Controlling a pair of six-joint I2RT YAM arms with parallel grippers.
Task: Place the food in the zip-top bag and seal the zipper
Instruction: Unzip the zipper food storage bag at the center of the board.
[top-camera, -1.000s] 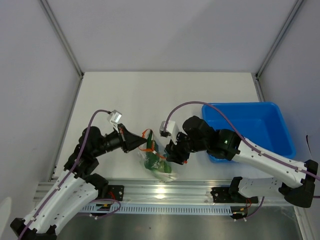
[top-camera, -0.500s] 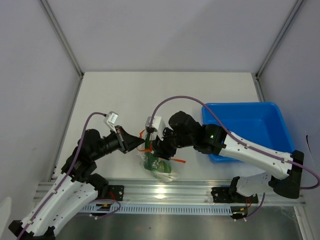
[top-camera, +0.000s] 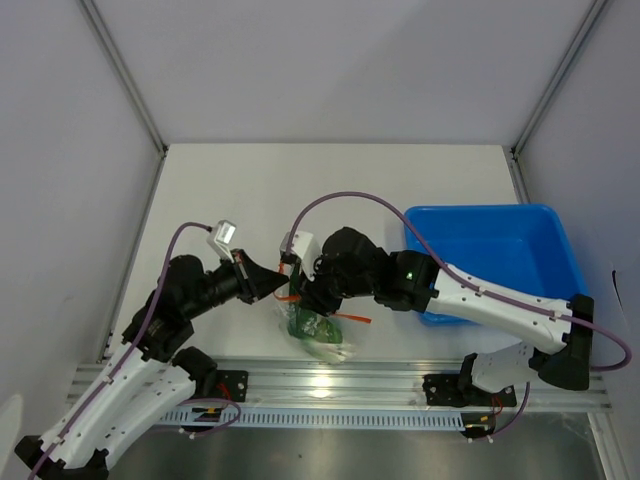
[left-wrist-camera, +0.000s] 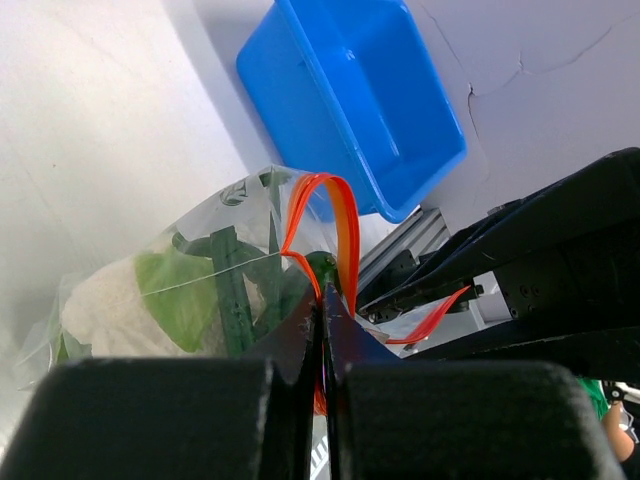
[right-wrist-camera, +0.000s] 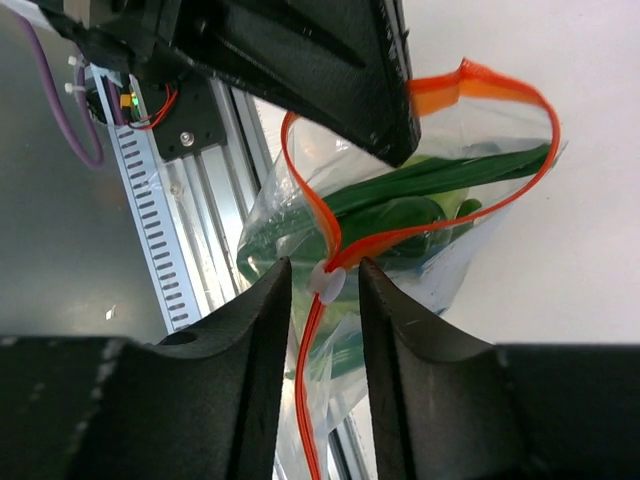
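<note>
Right wrist shows my right hand (right-wrist-camera: 325, 275), fingers apart, straddling the white slider (right-wrist-camera: 326, 284) on the zipper (right-wrist-camera: 445, 92); left hand (left-wrist-camera: 322, 330) is clamped on the zipper's end. Food (right-wrist-camera: 400, 215) sits inside the zip-top bag (top-camera: 318, 335) at the worktop's (top-camera: 400, 190) near edge. I'd pinch the slider squarely, then pull straight along.

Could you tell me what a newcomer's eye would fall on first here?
The zip-top bag of green food stands out at the front of the table, its orange-red zipper looping open. The left fingers pinch its mouth while the right fingers straddle the white slider. The blue bin sits at right.
</note>
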